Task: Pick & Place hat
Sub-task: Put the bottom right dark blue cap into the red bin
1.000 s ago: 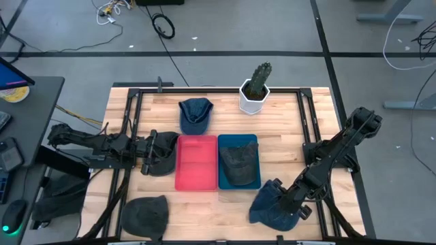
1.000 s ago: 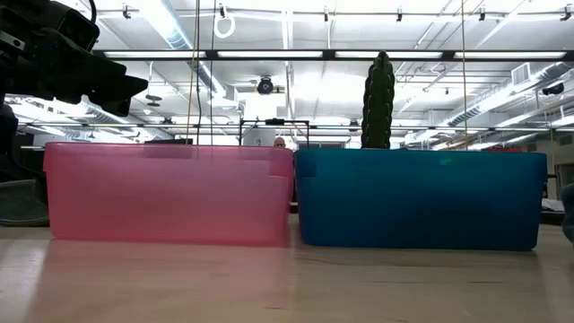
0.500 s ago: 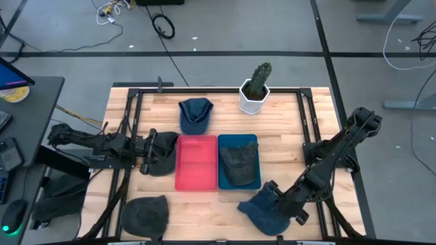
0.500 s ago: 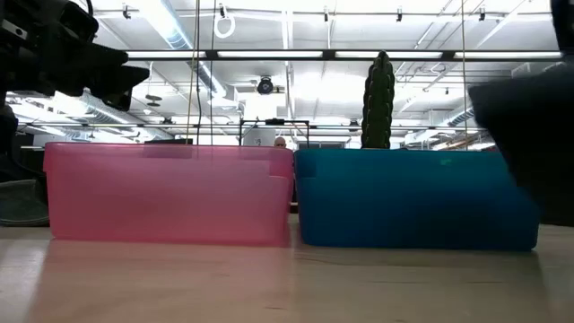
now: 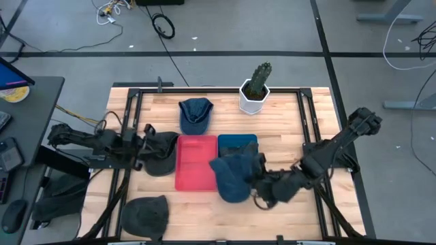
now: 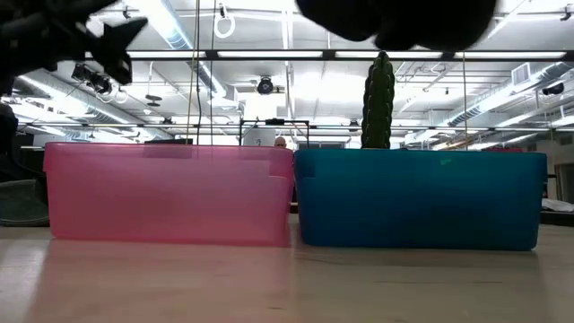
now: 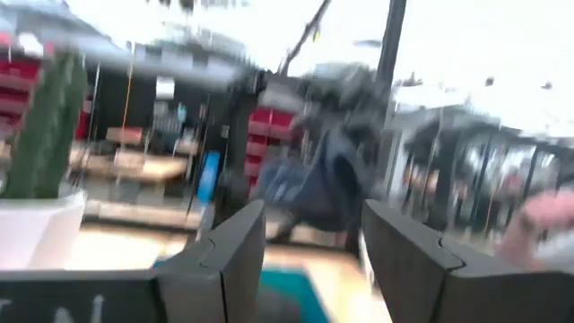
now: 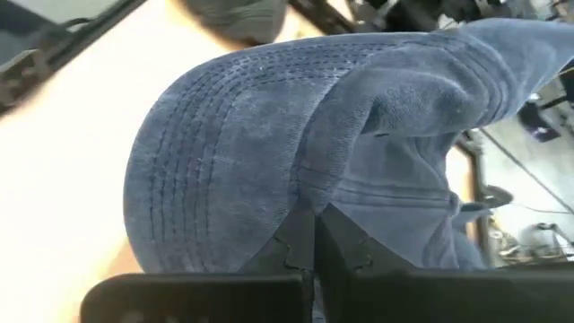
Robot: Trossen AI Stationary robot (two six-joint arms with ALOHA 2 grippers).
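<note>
- The right tool (image 5: 253, 182) has closed tight on the blue hat (image 5: 231, 178); a second ago its fingers were part open over that hat at the front right of the worktop (image 5: 286, 129)
- In the right wrist view the two dark fingers (image 8: 309, 247) meet with a fold of the blue cloth pinched between them, so the grip looks firm
- Since then the hat has been lifted off the wood and carried toward the middle; from above it now hangs over the front end of the blue bin (image 5: 238, 144), close to the edge of the red bin (image 5: 196, 162)
- At worktop height only a dark shape shows above the blue bin, so the hat is well clear of the rim
- The blue bin already had a dark hat in it, now mostly hidden under the carried one
- The left tool (image 5: 139, 151) waits over the dark hat (image 5: 162, 155) beside the red bin, fingers part open and empty
- My guess: pick is done, and what remains is lowering into a bin and letting go
</note>
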